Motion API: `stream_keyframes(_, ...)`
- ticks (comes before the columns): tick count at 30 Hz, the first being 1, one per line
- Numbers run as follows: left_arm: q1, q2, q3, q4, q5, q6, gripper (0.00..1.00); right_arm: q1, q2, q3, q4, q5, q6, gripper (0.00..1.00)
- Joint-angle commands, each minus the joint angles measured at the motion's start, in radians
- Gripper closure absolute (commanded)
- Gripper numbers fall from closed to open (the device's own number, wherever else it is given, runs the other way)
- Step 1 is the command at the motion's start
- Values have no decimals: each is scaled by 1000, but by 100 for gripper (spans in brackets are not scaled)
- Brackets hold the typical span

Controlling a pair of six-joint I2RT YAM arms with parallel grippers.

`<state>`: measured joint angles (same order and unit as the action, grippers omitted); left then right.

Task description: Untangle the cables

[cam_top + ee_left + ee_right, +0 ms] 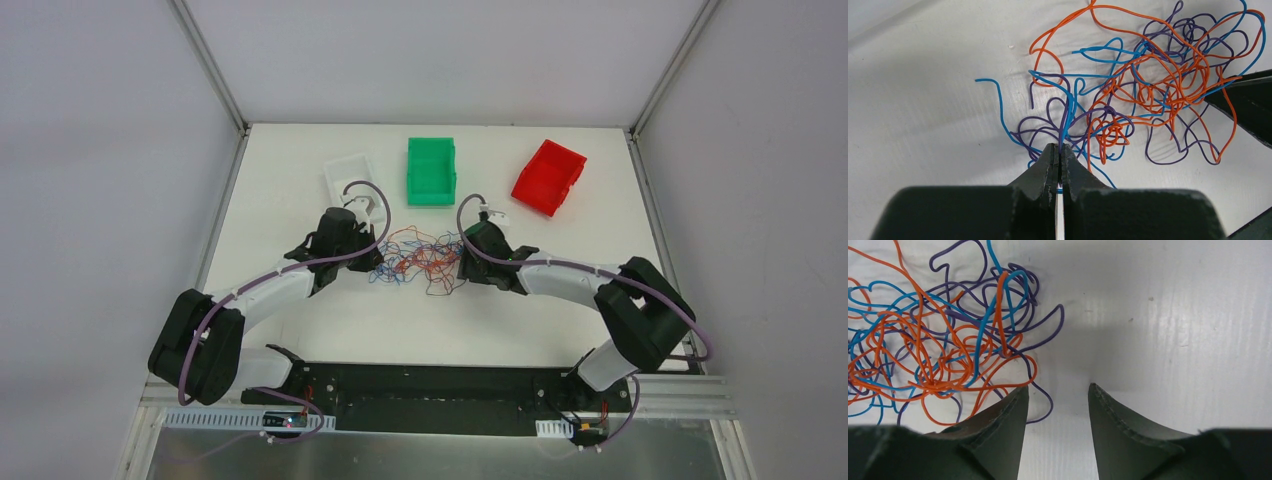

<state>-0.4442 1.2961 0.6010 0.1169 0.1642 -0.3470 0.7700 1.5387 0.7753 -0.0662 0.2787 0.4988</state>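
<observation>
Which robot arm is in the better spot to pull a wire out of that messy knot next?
Probably the left. The left claw is shut on blue and purple strands at the edge of the cables. The right claw stands open, gripping nothing, with the knot beside it.

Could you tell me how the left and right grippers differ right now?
The left gripper is shut on strands of the cables; the right gripper is open and empty. The left sits on the cables' left side, the right on their right. Both face the cables.
</observation>
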Motion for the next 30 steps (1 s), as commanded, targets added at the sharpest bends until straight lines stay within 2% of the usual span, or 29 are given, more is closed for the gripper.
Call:
stream_keyframes(1,3,8,23,-2,0,18,100,13,53,75,-1,-3,-22,52)
stream_keyframes(3,2,10,25,-4,-4,18,100,19,73,101,-24,11,-23,65)
stream_keyframes(5,3,11,26,-9,-12,19,100,29,64,106,-45,47,-21,92)
stream_keyframes(6,3,10,28,-15,-22,18,100,35,42,96,-45,71,-17,98)
stream_keyframes(11,4,-8,21,-31,-94,4,100,39,-157,45,-107,189,-9,100)
stream_keyframes(16,4,-37,2,-40,-180,-15,100,33,-372,77,-264,290,-27,100)
stream_keyframes(19,3,-36,4,-46,-193,-17,100,24,-506,116,-329,296,-51,100)
stream_keyframes(23,4,-22,14,-57,-191,-17,100,21,-625,241,-422,259,-95,100)
stream_keyframes(30,4,-22,19,-76,-213,-17,100,20,-608,582,-633,283,-168,100)
